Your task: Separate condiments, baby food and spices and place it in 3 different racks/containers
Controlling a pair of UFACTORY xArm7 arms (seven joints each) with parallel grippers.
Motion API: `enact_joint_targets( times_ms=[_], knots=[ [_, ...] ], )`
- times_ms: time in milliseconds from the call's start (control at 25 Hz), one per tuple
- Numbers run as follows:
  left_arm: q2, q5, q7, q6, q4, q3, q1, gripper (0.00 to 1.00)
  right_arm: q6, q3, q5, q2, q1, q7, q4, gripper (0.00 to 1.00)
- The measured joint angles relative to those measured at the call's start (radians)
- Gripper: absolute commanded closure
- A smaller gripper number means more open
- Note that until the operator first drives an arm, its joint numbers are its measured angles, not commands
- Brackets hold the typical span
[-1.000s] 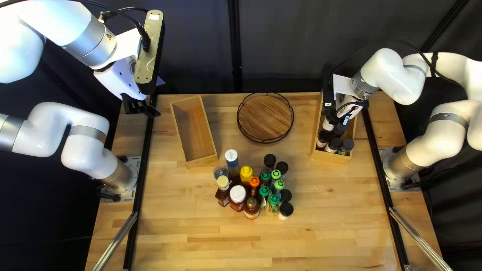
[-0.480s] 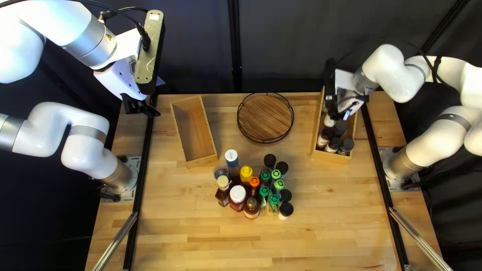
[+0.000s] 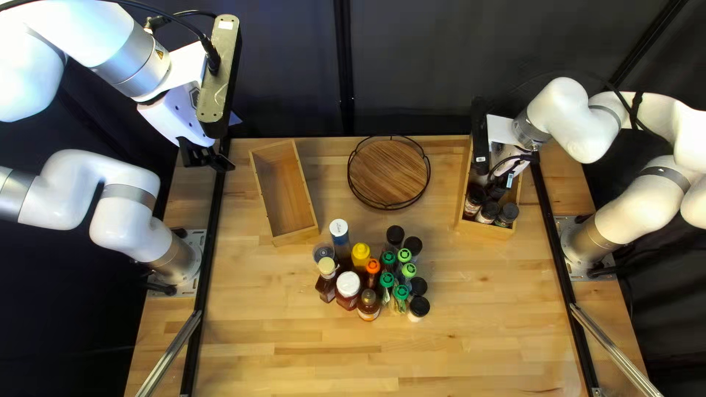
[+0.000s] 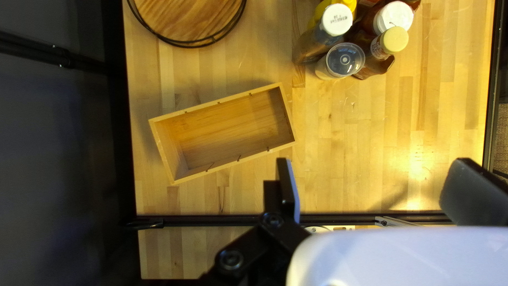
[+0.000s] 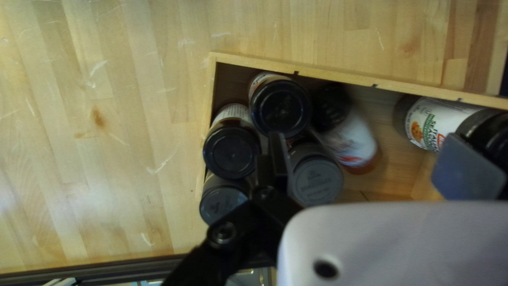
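Observation:
Over the wooden box [image 3: 489, 229] at the right, my right gripper [image 3: 507, 163] hides part of its contents. In the right wrist view, my right gripper [image 5: 370, 164] is open; a blurred jar [image 5: 350, 139] with a black cap leans over between its fingers. Several dark-capped jars [image 5: 279, 106] stand packed at one box end, and a labelled jar [image 5: 431, 123] lies near the other finger. My left gripper [image 3: 206, 157], raised at the table's far left corner, is open and holds nothing; the left wrist view shows the gripper [image 4: 378, 188] beside an empty wooden box [image 4: 222, 132].
Mid-table stands a tight cluster of bottles and jars, among them a yellow bottle [image 3: 360, 254], a white-lidded jar [image 3: 348, 285] and green-capped spices [image 3: 401, 292]. Behind it is a round wooden tray [image 3: 388, 173] with a wire rim. The other empty box [image 3: 285, 192] is left of the tray.
My right gripper shifted toward the far edge, then came back nearer over the box. The white-bodied jar visible beneath it half a second ago is now hidden in the top left view. My left arm stayed still.

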Motion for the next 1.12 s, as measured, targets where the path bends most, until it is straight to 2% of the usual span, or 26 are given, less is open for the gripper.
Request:
enact_joint_targets(
  times_ms=[280,440,800,1120],
  knots=[
    [0.0,0.0,0.0,0.0,0.0,0.0,0.0,0.0,0.083,0.063,0.014,0.049,0.058,0.064,0.066,0.0],
    [0.0,0.0,0.0,0.0,0.0,0.0,0.0,0.0,0.114,0.121,0.027,0.031,0.092,0.108,0.133,0.0],
    [0.0,0.0,0.0,0.0,0.0,0.0,0.0,0.0,0.129,0.326,0.02,-0.153,0.105,0.252,0.335,0.0],
    [0.0,0.0,0.0,0.0,0.0,0.0,0.0,0.0,0.068,0.521,-0.04,-0.289,0.074,0.387,0.416,0.0]
  ],
)
